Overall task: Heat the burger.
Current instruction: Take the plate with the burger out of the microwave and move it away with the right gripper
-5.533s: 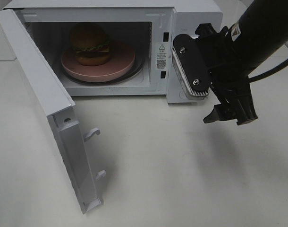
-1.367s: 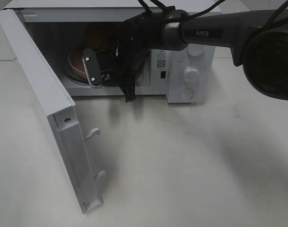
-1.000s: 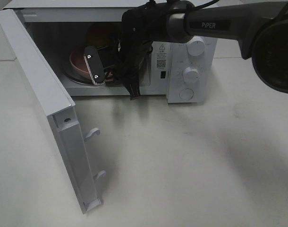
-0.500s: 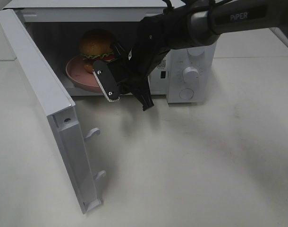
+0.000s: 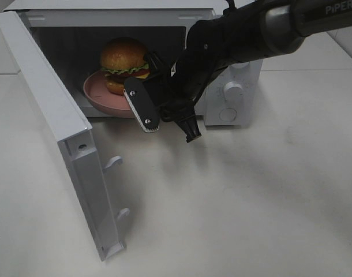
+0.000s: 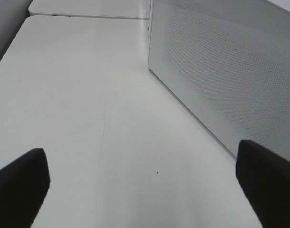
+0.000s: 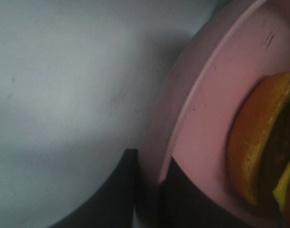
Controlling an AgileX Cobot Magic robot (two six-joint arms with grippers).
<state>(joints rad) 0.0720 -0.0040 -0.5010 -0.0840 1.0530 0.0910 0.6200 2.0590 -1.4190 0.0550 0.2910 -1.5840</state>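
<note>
Burger (image 5: 125, 63) on pink plate (image 5: 104, 93) in microwave (image 5: 229, 98); R gripper (image 7: 149, 190) pinching plate rim; L gripper (image 6: 145, 185) spread, empty

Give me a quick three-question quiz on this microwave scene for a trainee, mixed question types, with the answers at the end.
1. True or false: the microwave door is closed.
2. What does the burger rest on? A) a pink plate B) the bare table C) a metal tray
3. In a few words: what do the jaws of the right gripper clamp?

Key
1. False: it stands wide open.
2. A.
3. The rim of the pink plate, at the mouth of the microwave.
</note>
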